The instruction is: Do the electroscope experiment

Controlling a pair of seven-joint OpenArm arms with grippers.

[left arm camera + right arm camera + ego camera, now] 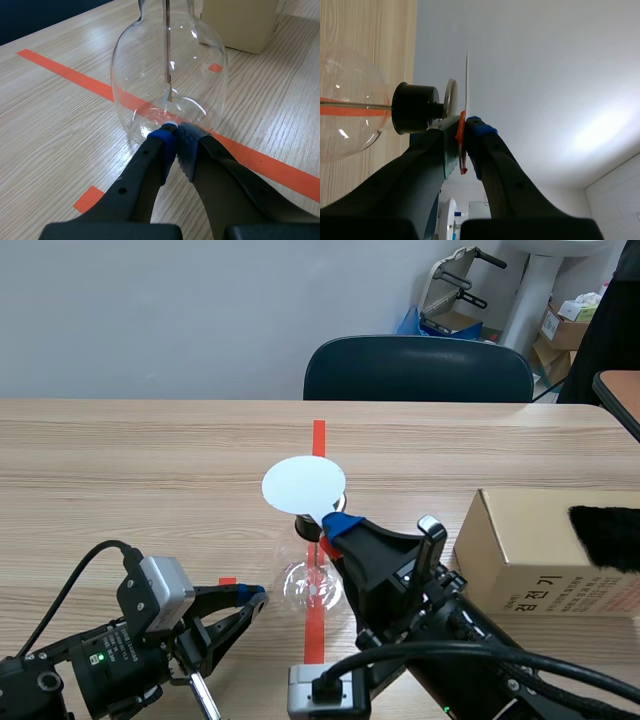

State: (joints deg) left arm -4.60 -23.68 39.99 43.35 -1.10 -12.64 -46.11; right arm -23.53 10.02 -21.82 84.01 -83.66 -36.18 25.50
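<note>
Electroscope flask [313, 585] upright on table, on orange-red tape line. Left gripper [176, 136] low at flask's base, pads pressed together, nothing between. Right gripper [465, 131] by flask's black stopper [412, 108], fingers clamped on red tab of white disc [303, 485]; disc just above flask's metal top plate [451, 97]. Cardboard box [540, 550] near flask, on right arm's side.

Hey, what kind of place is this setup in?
Probably an office or lab room: a wood-grain table marked with tape, an empty dark chair behind it, and cardboard boxes in the far corner.
</note>
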